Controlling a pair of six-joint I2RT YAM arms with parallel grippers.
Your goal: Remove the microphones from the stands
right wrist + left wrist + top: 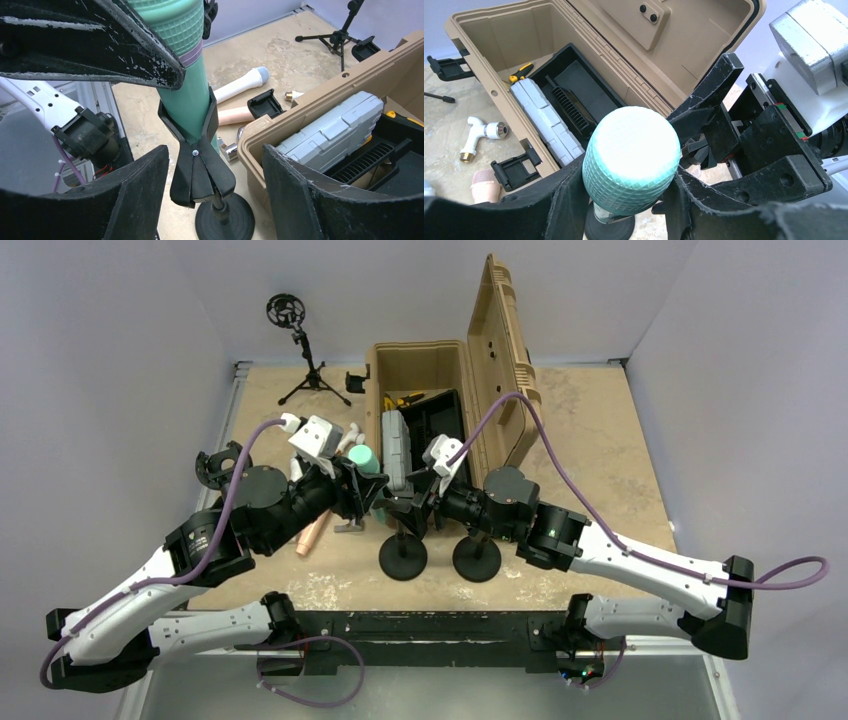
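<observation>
The teal microphone (631, 160) stands upright in the black clip (200, 170) of a stand with a round black base (403, 560). My left gripper (629, 174) is shut on the microphone's mesh head, one finger (556, 200) against its left side and the other against its right. In the top view the left gripper (365, 485) is at the head (364, 458). My right gripper (215, 195) is open around the clip below the handle (187, 100), with a gap on each side of it. The right gripper (408, 508) sits just above the stand's post.
A second round stand base (477, 558) is right beside the first. Behind them is an open tan case (420, 370) holding a grey box (397, 445). A pink microphone (312, 535) and a white microphone (240, 85) lie on the table. A small tripod (300, 350) stands at the back left.
</observation>
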